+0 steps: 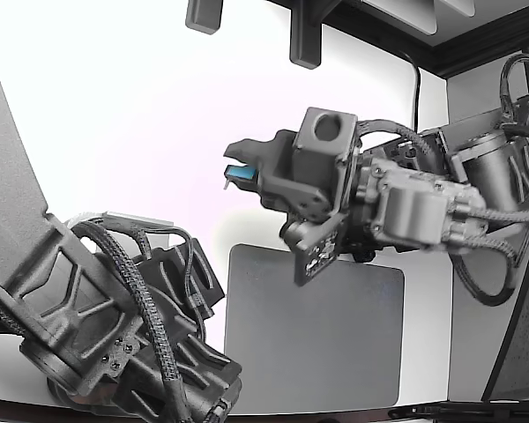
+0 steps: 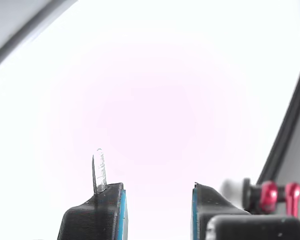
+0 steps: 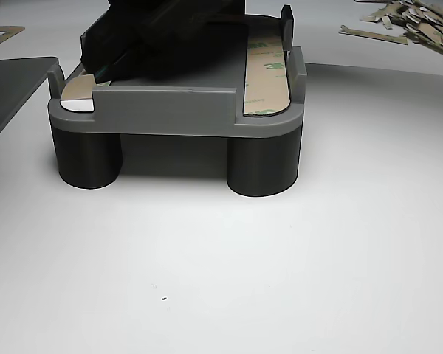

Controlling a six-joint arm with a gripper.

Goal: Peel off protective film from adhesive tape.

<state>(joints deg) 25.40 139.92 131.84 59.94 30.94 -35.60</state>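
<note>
In the wrist view my gripper (image 2: 159,192) is open, its black, blue-lined fingers apart with only white background between them. A thin clear sliver (image 2: 99,170) sticks up from one fingertip. The exterior view shows the same gripper (image 1: 235,173) held high in the air, pointing to that view's left. The other view shows a grey fixture (image 3: 170,110) on round legs. It carries one tape strip with a printed tan film (image 3: 266,70). A second strip has its tan film corner (image 3: 79,87) lifted off white tape. A dark bulky shape (image 3: 162,37) hides the fixture's middle.
A second dark arm (image 1: 115,326) fills the lower left of the exterior view. A grey mat (image 1: 335,344) lies below my gripper. A pile of peeled film scraps (image 3: 417,22) lies behind the fixture. A grey plate edge (image 3: 7,88) sits beside it.
</note>
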